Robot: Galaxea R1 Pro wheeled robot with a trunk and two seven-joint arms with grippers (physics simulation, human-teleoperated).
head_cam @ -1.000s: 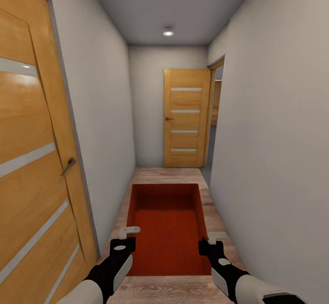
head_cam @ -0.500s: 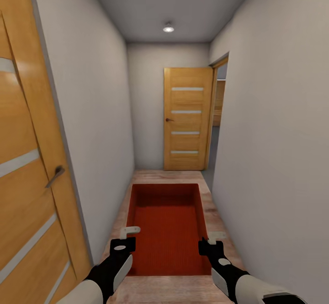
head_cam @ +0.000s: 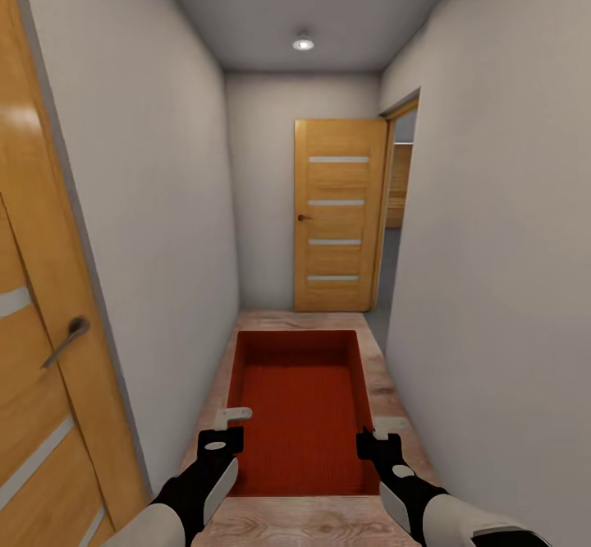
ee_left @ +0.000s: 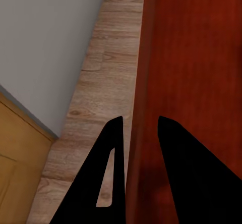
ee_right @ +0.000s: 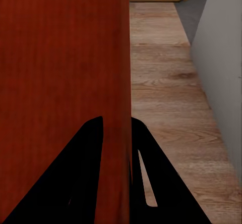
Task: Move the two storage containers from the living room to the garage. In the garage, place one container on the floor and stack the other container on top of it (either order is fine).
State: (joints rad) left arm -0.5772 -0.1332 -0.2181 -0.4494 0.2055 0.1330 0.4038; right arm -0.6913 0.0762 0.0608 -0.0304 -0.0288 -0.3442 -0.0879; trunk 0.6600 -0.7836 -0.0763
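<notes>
We are in a narrow hallway with grey-white walls and a wood plank floor (head_cam: 304,522), carrying one red-orange storage container (head_cam: 300,415) out in front of us at 12 o'clock, held level above the planks. Our left gripper (head_cam: 228,425) clamps the container's left wall near the close corner — in the left wrist view its two dark fingers (ee_left: 113,173) sit one on each side of that thin wall, closed on it. Our right gripper (head_cam: 379,436) does the same on the right wall; in the right wrist view its fingers (ee_right: 85,173) straddle the red wall (ee_right: 123,82) and pinch it.

A wooden door (head_cam: 338,214) with pale horizontal strips stands at the far end, a little toward 1 o'clock, swung open beside a doorway (head_cam: 394,210) in the right-hand wall. Another wooden door (head_cam: 37,350) with a metal handle (head_cam: 67,340) lies close at 9 o'clock. A round ceiling light (head_cam: 303,43) glows overhead.
</notes>
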